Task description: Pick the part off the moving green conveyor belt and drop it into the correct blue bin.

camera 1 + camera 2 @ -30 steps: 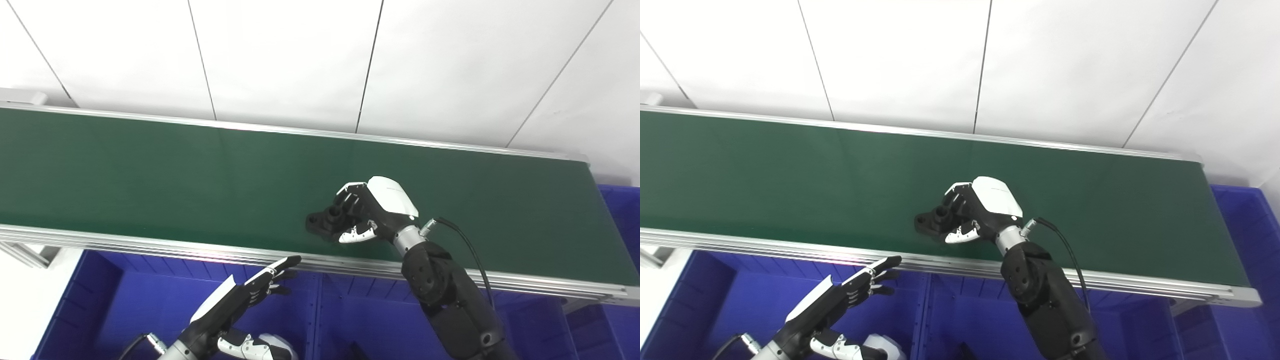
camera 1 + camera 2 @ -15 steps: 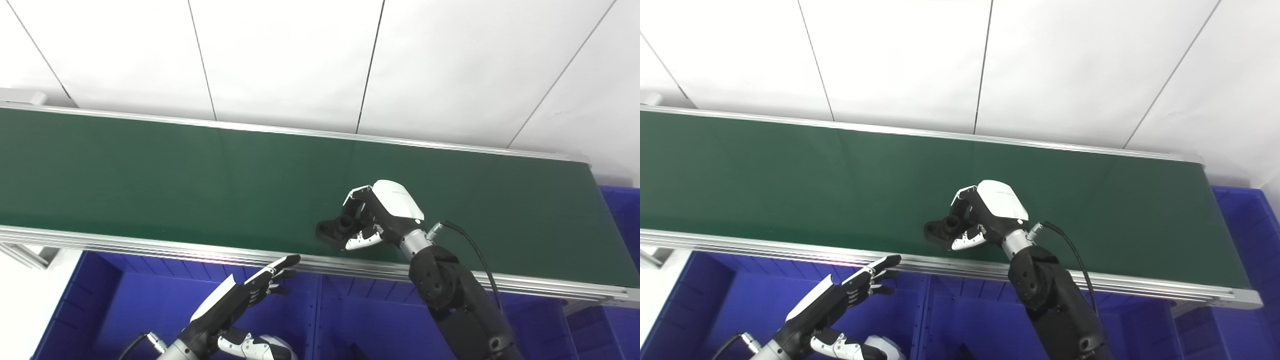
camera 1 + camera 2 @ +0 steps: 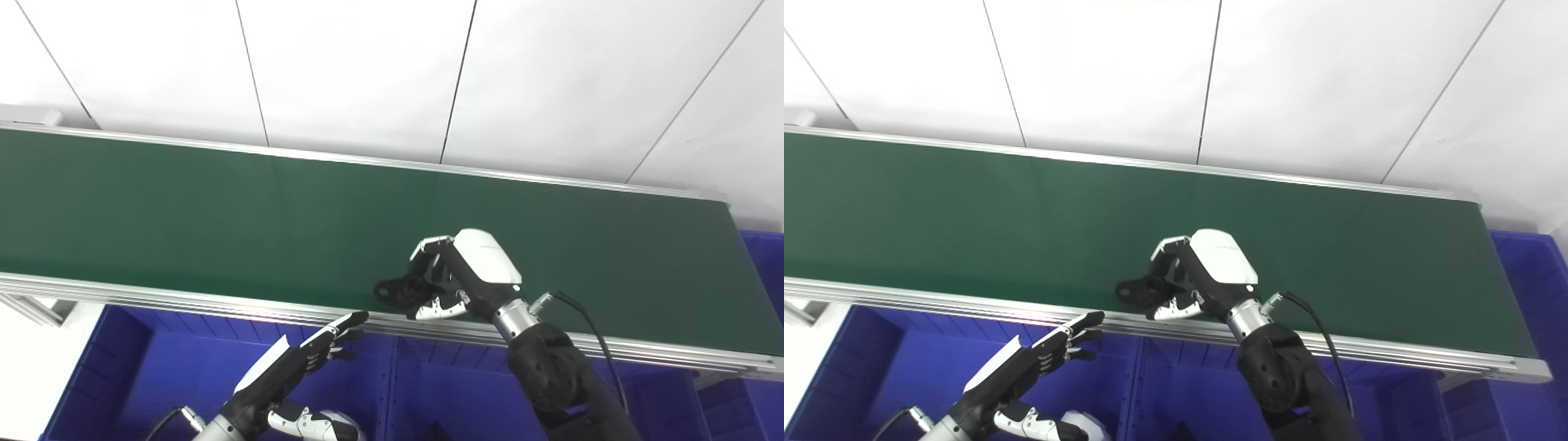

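Your right hand (image 3: 456, 278) grips the black part (image 3: 398, 290) just above the belt's (image 3: 184, 208) near edge. Most of it overhangs the fingers; it may twist out before the bin (image 3: 465, 398). Left hand (image 3: 294, 364) idles, fingers spread, empty.

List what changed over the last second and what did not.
The right hand, shut on the black part, drew it back toward the belt's near edge and seems to have raised it a little. The left hand stayed open, fingers stretched out, over the blue bins. The camera shifted slightly.
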`<state>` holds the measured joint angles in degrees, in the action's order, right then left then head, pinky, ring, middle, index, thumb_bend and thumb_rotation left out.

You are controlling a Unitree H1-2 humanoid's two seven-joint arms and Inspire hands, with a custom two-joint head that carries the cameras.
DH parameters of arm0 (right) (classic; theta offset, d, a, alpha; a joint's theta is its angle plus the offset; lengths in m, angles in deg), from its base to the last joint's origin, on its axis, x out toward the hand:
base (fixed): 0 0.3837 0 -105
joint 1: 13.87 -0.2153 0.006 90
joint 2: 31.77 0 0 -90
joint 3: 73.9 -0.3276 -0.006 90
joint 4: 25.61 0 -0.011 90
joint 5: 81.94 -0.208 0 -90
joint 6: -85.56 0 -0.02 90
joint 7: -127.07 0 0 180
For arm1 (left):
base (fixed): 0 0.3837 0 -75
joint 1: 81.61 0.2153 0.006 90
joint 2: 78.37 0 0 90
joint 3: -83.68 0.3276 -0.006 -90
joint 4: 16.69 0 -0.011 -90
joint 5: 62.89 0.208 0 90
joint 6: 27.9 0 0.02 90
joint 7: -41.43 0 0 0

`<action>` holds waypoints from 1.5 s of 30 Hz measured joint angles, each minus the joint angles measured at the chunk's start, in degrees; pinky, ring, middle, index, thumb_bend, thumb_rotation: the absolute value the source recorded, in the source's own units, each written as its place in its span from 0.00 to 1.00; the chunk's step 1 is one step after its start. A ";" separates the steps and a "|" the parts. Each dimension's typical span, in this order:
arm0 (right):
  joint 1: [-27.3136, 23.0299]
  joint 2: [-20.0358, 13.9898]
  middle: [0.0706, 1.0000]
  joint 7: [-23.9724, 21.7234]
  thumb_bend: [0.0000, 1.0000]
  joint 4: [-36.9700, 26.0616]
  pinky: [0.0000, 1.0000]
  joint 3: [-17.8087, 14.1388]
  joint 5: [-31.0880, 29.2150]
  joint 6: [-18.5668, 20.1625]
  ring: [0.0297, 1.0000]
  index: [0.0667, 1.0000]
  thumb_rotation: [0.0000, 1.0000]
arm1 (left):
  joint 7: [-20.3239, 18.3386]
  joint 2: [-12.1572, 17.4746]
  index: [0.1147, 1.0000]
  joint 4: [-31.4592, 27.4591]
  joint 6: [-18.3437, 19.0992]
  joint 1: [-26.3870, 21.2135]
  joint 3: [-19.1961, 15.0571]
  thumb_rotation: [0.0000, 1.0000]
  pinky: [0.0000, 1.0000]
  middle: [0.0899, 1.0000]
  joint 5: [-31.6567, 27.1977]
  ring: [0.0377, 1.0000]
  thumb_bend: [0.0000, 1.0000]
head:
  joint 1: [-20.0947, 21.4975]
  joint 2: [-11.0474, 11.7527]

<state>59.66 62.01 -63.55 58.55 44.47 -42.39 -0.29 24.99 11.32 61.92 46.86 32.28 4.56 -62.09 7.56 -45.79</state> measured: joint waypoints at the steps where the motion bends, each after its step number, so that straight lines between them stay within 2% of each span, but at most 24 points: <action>1: 0.35 -0.46 0.49 -0.48 0.51 -2.41 0.29 -1.04 -0.03 0.29 0.43 0.44 0.00 | 0.00 0.00 0.94 0.00 0.02 -0.04 0.00 0.40 0.82 0.97 -0.11 0.92 0.70 | -0.17 -0.09; 3: 1.97 -1.46 0.49 -1.91 0.51 -6.72 0.30 -3.10 -0.06 1.66 0.39 0.46 0.00 | 0.00 -0.02 0.95 0.00 0.10 -0.13 -0.03 0.38 0.82 0.97 -0.68 0.93 0.69 | -0.17 -0.17; 5: 4.21 -2.38 0.50 -2.94 0.51 -8.90 0.34 -4.21 0.02 2.80 0.40 0.45 0.00 | 0.00 0.00 0.95 0.00 0.18 -0.12 -0.08 0.39 0.82 0.98 -0.76 0.93 0.69 | -0.26 -0.18; 7: 7.09 -3.34 0.50 -3.82 0.51 -9.89 0.33 -4.64 0.25 2.96 0.42 0.43 0.00 | 0.00 -0.02 0.95 0.00 0.38 -0.12 -0.10 0.38 0.82 0.97 -1.27 0.93 0.69 | -0.17 -0.44; 12: 13.08 -5.44 0.44 -5.72 0.51 -12.01 0.28 -5.20 1.07 2.98 0.35 0.50 0.00 | 0.00 -0.06 0.95 -0.07 0.91 -0.27 -0.22 0.38 0.82 0.97 -1.91 0.93 0.69 | -0.18 -0.79; 13: 14.07 -5.97 0.46 -6.33 0.51 -12.54 0.29 -5.17 1.20 2.97 0.36 0.49 0.00 | 0.00 -0.07 0.95 -0.24 1.00 -0.27 -0.29 0.39 0.81 0.97 -1.91 0.93 0.69 | -0.17 -0.79; 15: 16.16 -7.18 0.46 -7.44 0.51 -12.30 0.29 -4.72 2.18 2.97 0.36 0.49 0.00 | 0.00 -0.07 0.96 -1.16 1.33 -0.24 -0.40 0.39 0.81 0.97 -1.92 0.93 0.69 | -0.26 -1.14; 17: 18.00 -8.06 0.48 -7.93 0.51 -11.39 0.37 -3.82 3.45 2.96 0.39 0.46 0.00 | 0.00 -0.05 0.96 -1.75 1.54 -0.20 -0.52 0.39 0.79 0.97 -1.94 0.93 0.69 | -0.26 -1.41; 22: 20.27 -9.08 0.46 -11.19 0.51 -7.83 0.32 -1.57 6.93 3.29 0.37 0.48 0.00 | 0.00 -0.01 0.96 -1.75 2.88 -0.15 -0.65 0.39 0.79 0.97 -1.94 0.93 0.68 | -0.35 -1.93; 26: 19.66 -9.05 0.42 -14.75 0.51 -6.05 0.30 -0.97 8.45 4.84 0.35 0.51 0.00 | -0.01 0.02 0.96 -1.75 2.98 -0.18 -0.71 0.38 0.80 0.98 -1.94 0.93 0.69 | -0.26 -2.20; 28: 18.91 -9.05 0.46 -16.59 0.51 -4.06 0.39 -0.72 9.19 6.15 0.38 0.50 0.00 | -0.02 0.06 0.96 -1.75 2.99 -0.21 -0.71 0.38 0.80 0.98 -1.94 0.93 0.69 | -0.35 -2.20; 29: 18.78 -9.08 0.46 -17.26 0.52 -3.51 0.46 -0.73 9.45 6.57 0.52 0.48 0.00 | -0.02 0.06 0.95 -1.75 3.03 -0.22 -0.71 0.37 0.80 0.98 -1.94 0.93 0.69 | -0.35 -2.20; 30: 18.82 -9.08 0.59 -17.72 0.52 -3.40 0.53 -0.74 9.56 6.73 0.61 0.47 0.06 | -0.02 0.05 0.95 -1.75 3.06 -0.20 -0.74 0.37 0.80 0.98 -1.95 0.93 0.69 | -0.26 -2.20; 31: 18.87 -8.95 0.71 -17.74 0.57 -3.40 0.59 -0.75 9.58 6.74 0.69 0.56 0.08 | -0.02 0.04 0.95 -1.75 3.08 -0.20 -0.76 0.37 0.80 0.98 -1.95 0.93 0.69 | -0.61 -2.11; 33: 19.14 -8.32 0.77 -17.45 0.64 -3.49 0.61 -1.14 9.76 6.75 0.73 0.71 0.08 | -0.02 0.01 0.95 -1.75 3.09 -0.18 -0.75 0.38 0.80 0.98 -1.93 0.92 0.69 | -0.70 -2.02; 35: 20.38 -7.30 0.78 -15.32 0.66 -4.78 0.63 -2.27 9.77 6.72 0.74 0.73 0.08 | -0.01 -0.03 0.95 -1.76 3.09 -0.16 -0.74 0.39 0.80 0.98 -1.90 0.92 0.69 | -0.79 -2.11; 37: 21.96 -6.18 0.80 -12.14 0.66 -6.77 0.66 -3.65 9.44 6.67 0.76 0.76 0.12 | -0.01 -0.03 0.95 -1.76 3.09 -0.16 -0.78 0.38 0.81 0.98 -1.90 0.93 0.69 | -0.70 -2.11; 40: 23.81 -4.72 0.80 -8.69 0.64 -10.01 0.65 -5.42 8.55 6.60 0.76 0.78 0.15 | -0.01 -0.02 0.95 -1.76 3.08 -0.15 -0.76 0.39 0.80 0.98 -1.92 0.93 0.69 | -1.14 -2.28; 45: 28.12 -1.31 0.82 -4.85 0.62 -16.50 0.68 -8.21 2.54 6.38 0.79 0.81 0.24 | -0.02 0.09 0.95 -2.16 3.13 0.00 -0.81 0.39 0.81 0.98 -1.92 0.93 0.70 | -1.58 -2.90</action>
<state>87.79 60.69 -68.40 42.06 36.26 -39.85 6.09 24.97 11.41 59.76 49.99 32.29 3.75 -64.01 5.98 -48.69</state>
